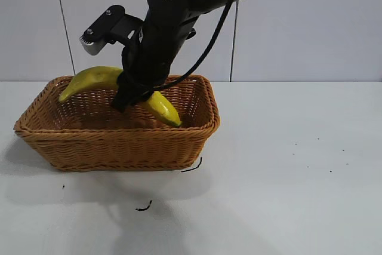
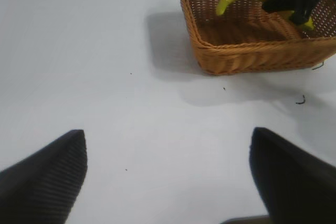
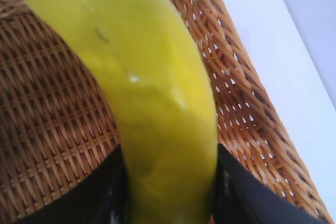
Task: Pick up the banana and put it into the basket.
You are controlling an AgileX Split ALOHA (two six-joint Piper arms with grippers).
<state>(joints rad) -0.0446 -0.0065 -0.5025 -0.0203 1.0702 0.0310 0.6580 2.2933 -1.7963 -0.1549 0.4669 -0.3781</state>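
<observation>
Now the right pincer (image 1: pixel 132 97) is clamped on the banana (image 1: pixel 95 78) near its middle, holding it over the basket (image 1: pixel 113 147), with both ends of the fruit hanging free. In the right wrist view the dark fingers (image 3: pixel 89 198) press against both sides of the yellow skin, and the woven floor of the basket shows close behind. One end of the banana reaches out above the basket's far rim, while the other end dips down inside the basket, and whether it touches the wicker cannot be told.

As a judgement, the pick-up is done and the carry is nearly finished; what is left is to lower the fruit a little, release it so it lies inside the basket, and pull the arm clear.

Away from the basket, the left pincer (image 2: pixel 168 182) sits above the bare tabletop (image 2: pixel 105 77), its fingers spread wide and holding nothing.
</observation>
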